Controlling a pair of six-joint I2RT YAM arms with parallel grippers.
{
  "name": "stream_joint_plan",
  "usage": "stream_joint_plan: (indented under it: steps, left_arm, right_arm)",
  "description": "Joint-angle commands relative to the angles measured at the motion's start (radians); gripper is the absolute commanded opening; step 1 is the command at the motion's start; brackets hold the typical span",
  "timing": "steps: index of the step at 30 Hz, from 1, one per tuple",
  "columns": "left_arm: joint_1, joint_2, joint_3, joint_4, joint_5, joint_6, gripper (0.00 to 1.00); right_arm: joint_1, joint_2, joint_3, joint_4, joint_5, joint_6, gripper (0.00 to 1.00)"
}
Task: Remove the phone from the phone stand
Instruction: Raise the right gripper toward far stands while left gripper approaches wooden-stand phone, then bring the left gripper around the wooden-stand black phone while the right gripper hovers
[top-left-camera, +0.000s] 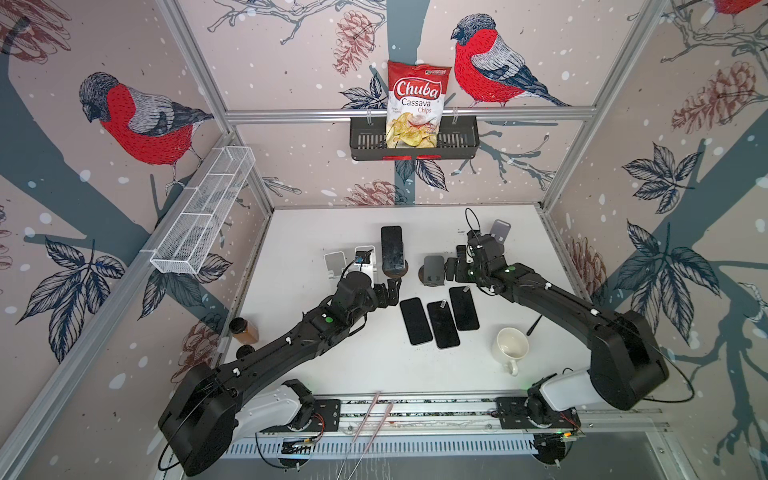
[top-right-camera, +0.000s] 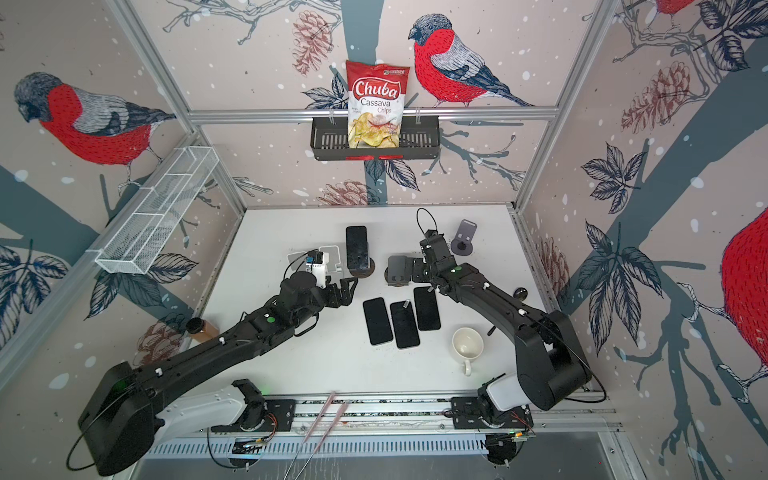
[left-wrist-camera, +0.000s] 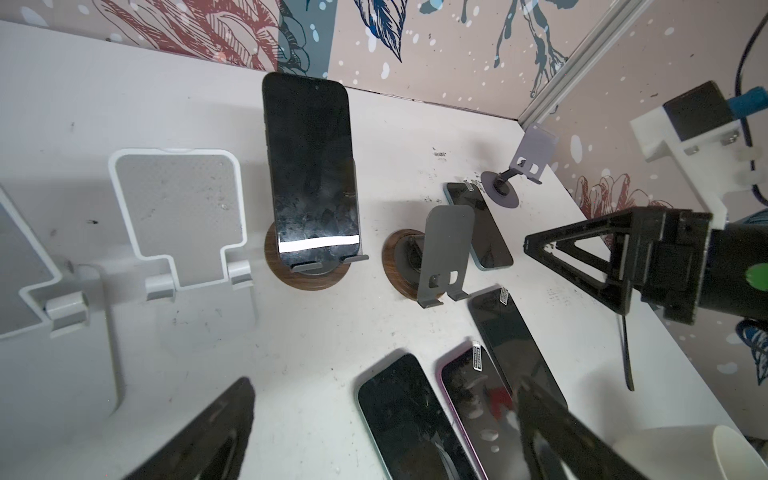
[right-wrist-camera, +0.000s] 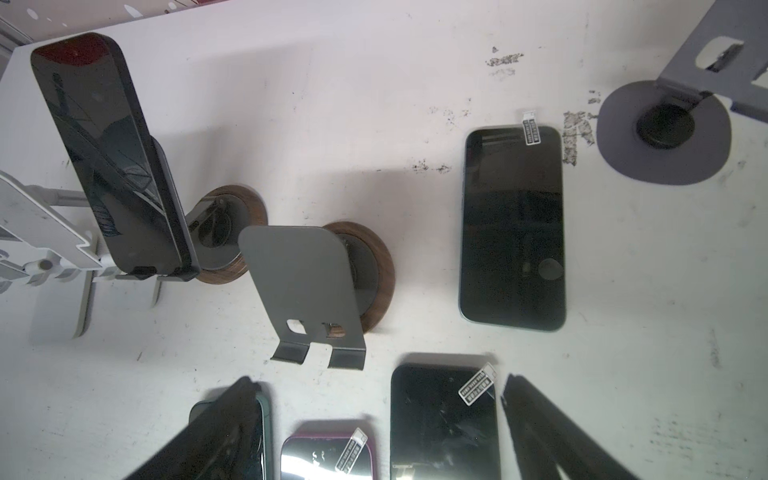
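Phone (top-left-camera: 392, 249) upright on wood-based stand (top-left-camera: 395, 272), both tools wide and empty, left tool (top-left-camera: 394, 286) nearest; risk: off-centre pinch tips the stand or knocks phones (top-left-camera: 441, 322) lying flat on desk (top-left-camera: 316, 365).

— What carries it all?
— A white table (top-left-camera: 353, 365), scuffed and speckled.
— And on it?
— In both top views, three dark phones (top-left-camera: 442, 322) lie flat side by side at centre; a white mug (top-left-camera: 512, 345) sits lower right, an amber jar (top-left-camera: 245, 330) at the left edge.
— The stands?
— Two white stands (left-wrist-camera: 183, 216) left, two wood-based stands (left-wrist-camera: 309, 274) mid-frame, a grey stand (top-right-camera: 464, 239) upper right.
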Motion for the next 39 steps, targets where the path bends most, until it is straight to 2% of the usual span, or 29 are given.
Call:
stream_joint_plan:
  steps: [1,16,29,34,39]
  left_arm:
    - [-0.001,0.009,0.011,-0.014,-0.036,-0.027,0.96]
    - [0.0,0.016,0.055,-0.049,-0.064,-0.043,0.96]
    - [0.002,0.08,0.076,0.002,-0.093,0.036,0.96]
    - [0.007,0.114,0.096,0.017,-0.085,0.047,0.96]
    - [0.008,0.133,0.108,0.016,-0.08,0.052,0.96]
  right_arm:
    - [0.003,0.013,0.017,0.04,-0.016,-0.028,0.95]
    - [0.056,0.192,0.12,0.097,0.037,-0.048,0.99]
    - [0.091,0.362,0.235,0.109,0.082,-0.041,0.99]
    - [0.102,0.423,0.29,0.07,0.147,-0.026,0.99]
    - [0.104,0.437,0.294,0.068,0.152,-0.019,0.87]
